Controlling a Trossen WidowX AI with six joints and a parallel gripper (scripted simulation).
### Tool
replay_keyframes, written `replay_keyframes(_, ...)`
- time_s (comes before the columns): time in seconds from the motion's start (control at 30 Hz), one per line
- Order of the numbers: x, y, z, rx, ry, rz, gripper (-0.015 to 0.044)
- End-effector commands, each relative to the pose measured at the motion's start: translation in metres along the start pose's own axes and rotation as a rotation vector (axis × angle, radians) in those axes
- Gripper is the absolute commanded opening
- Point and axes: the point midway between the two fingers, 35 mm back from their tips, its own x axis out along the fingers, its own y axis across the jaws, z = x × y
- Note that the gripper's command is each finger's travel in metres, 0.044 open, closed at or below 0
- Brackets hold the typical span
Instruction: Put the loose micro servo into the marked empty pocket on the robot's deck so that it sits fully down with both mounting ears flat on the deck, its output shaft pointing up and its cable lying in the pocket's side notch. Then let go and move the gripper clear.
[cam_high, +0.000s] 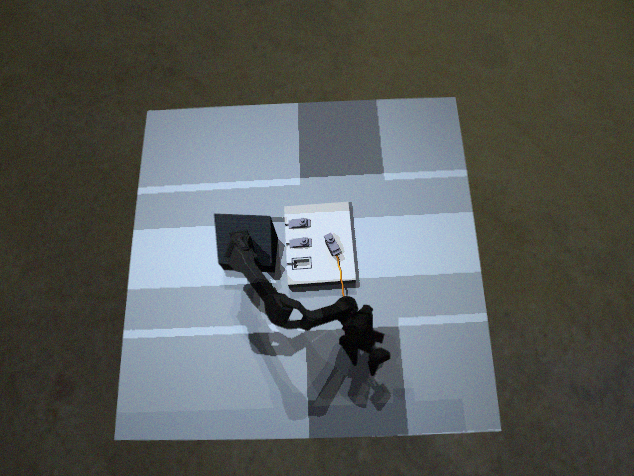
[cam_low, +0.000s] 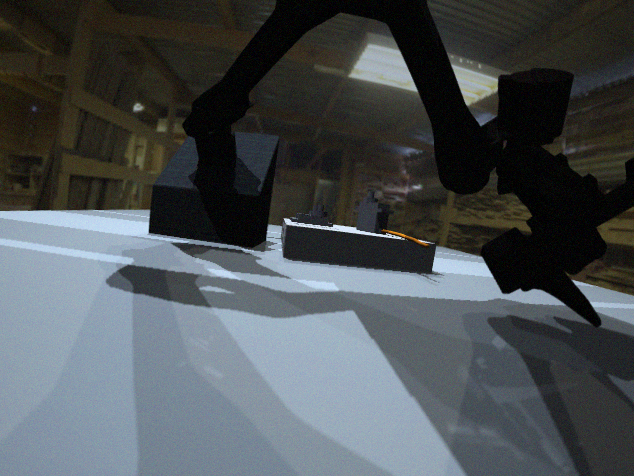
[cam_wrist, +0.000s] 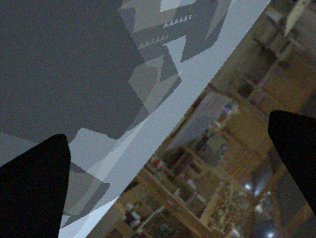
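Note:
The loose grey micro servo stands on the right part of the white deck, turned at an angle, its output shaft pointing up. Its orange cable runs to the deck's near edge and past it. The marked pocket is empty, at the deck's near left, with its side notch on the left. My gripper is open and empty, off the deck on its near right side, above the table. The servo and deck are out of the wrist view.
Two seated servos sit in a column beyond the pocket. A dark sloped block stands left of the deck, by the arm's base. The arm passes beyond the near side of the deck. The wrist view shows the table edge.

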Motion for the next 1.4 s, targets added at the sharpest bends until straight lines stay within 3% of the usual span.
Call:
replay_keyframes(0.0,-0.001,0.0,0.001,-0.002,-0.005,-0.001,0.0426)
replay_keyframes(0.3,-0.05,-0.009,0.053,-0.102,-0.223,-0.033,0.044)
replay_keyframes(0.8,-0.182,0.017,0.124,-0.373,-0.657,-0.037,0.044)
replay_keyframes(1.07,-0.257,0.053,0.13,-0.562,-0.851,0.004,0.044)
replay_keyframes(1.37,-0.327,0.104,0.105,-0.809,-0.998,0.086,0.044)
